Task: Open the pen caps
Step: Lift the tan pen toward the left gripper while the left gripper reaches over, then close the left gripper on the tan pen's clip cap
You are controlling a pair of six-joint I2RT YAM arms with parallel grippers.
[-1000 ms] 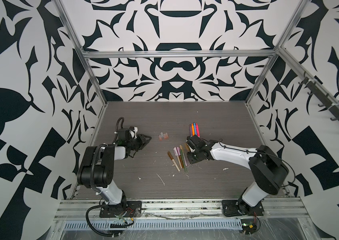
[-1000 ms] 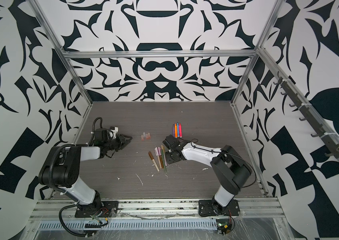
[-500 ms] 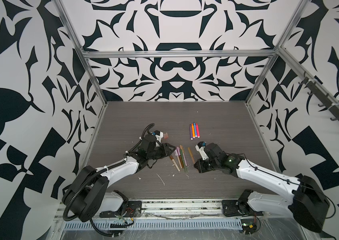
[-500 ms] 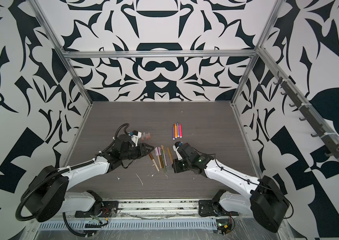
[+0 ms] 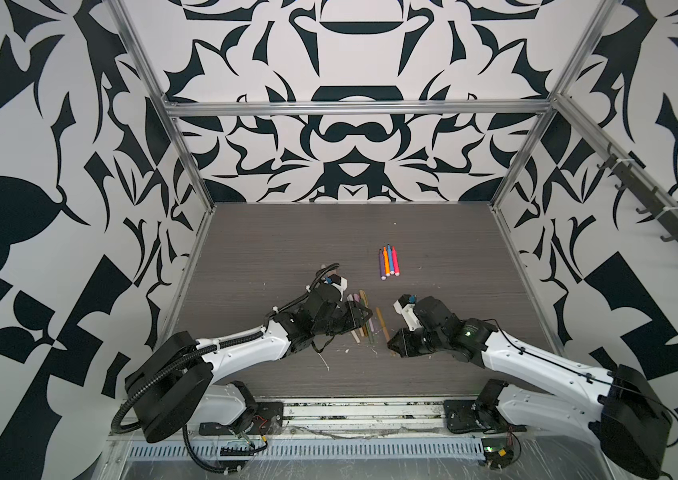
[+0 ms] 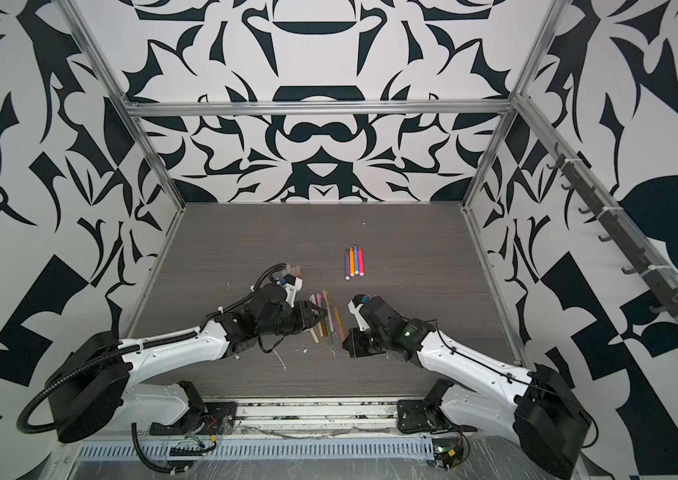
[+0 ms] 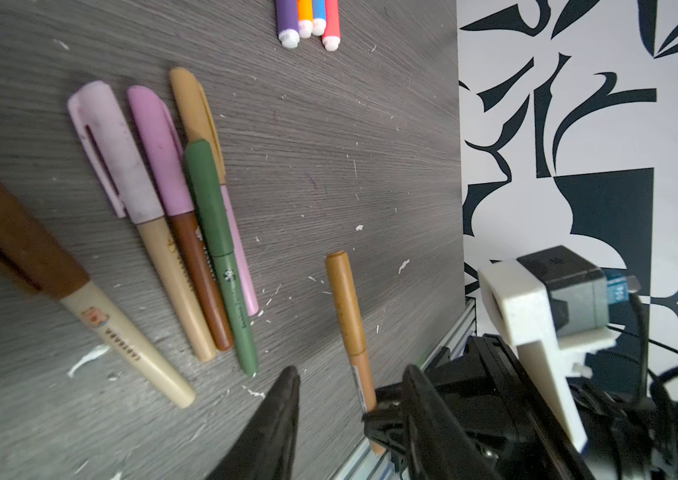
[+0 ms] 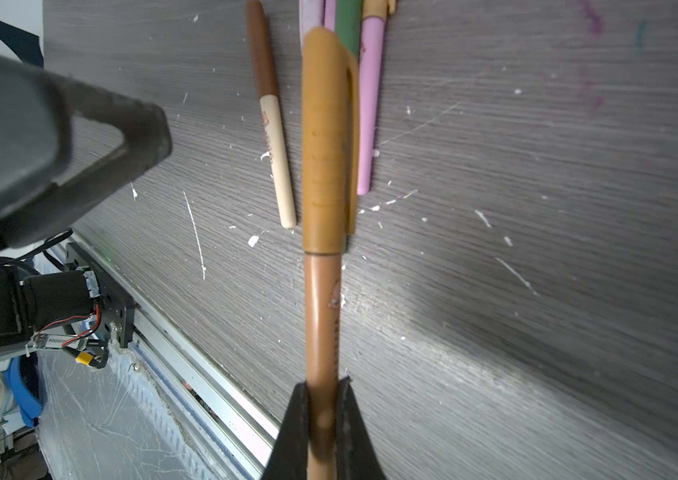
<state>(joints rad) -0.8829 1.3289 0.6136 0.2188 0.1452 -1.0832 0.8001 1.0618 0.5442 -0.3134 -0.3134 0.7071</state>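
Pen cap (image 8: 329, 141), ochre: seated on its pen (image 8: 320, 316), whose barrel end the right pincer (image 8: 323, 386) clamps tight over the desk (image 8: 537, 208). The long axis runs from that pincer toward the desk's back, cap outermost. Left pincer (image 5: 362, 319), part open and empty, stands near the cap's side, the nearer free one. Count: six capped pens, one held, five grouped (image 7: 204, 232); four bright pens (image 5: 388, 262) uncapped, well apart.

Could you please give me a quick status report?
Right tool shut on tan pen, cap still on. Left tool open, empty, clear of the cap. Other pens lie close by on the table.
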